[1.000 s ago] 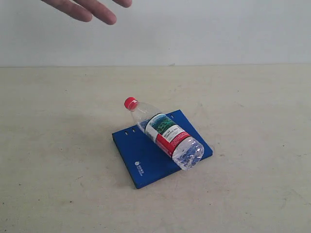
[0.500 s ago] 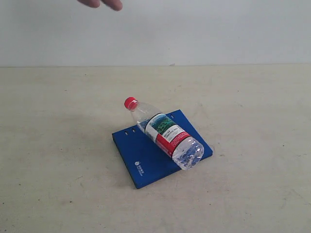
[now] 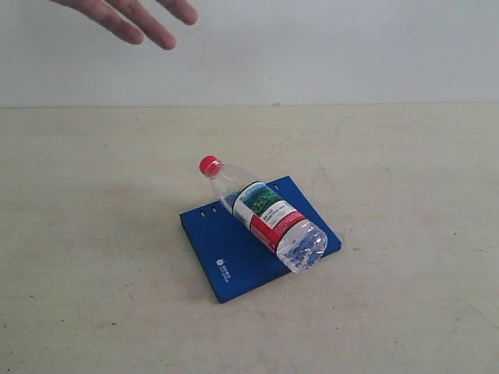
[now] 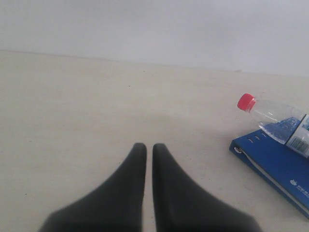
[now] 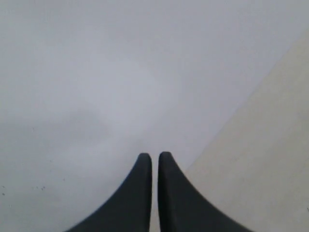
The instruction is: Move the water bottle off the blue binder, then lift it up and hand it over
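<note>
The water bottle (image 3: 263, 212) lies on its side across the blue binder (image 3: 234, 257), red cap pointing to the far left, ribbed base toward the front right. In the left wrist view the water bottle (image 4: 275, 118) and the blue binder (image 4: 275, 164) show at the edge of the frame. My left gripper (image 4: 149, 147) is shut and holds nothing, a good way from the bottle above bare table. My right gripper (image 5: 155, 155) is shut too, facing the wall and table edge. Neither gripper shows in the exterior view.
A person's hand (image 3: 129, 14) hangs at the top left of the exterior view, fingers spread, well above the beige table (image 3: 93, 234). A pale wall (image 3: 351, 47) stands behind the table.
The hand at the top left rose nearly out of frame, then came back down with fingers spread. Bottle and binder have not moved.
</note>
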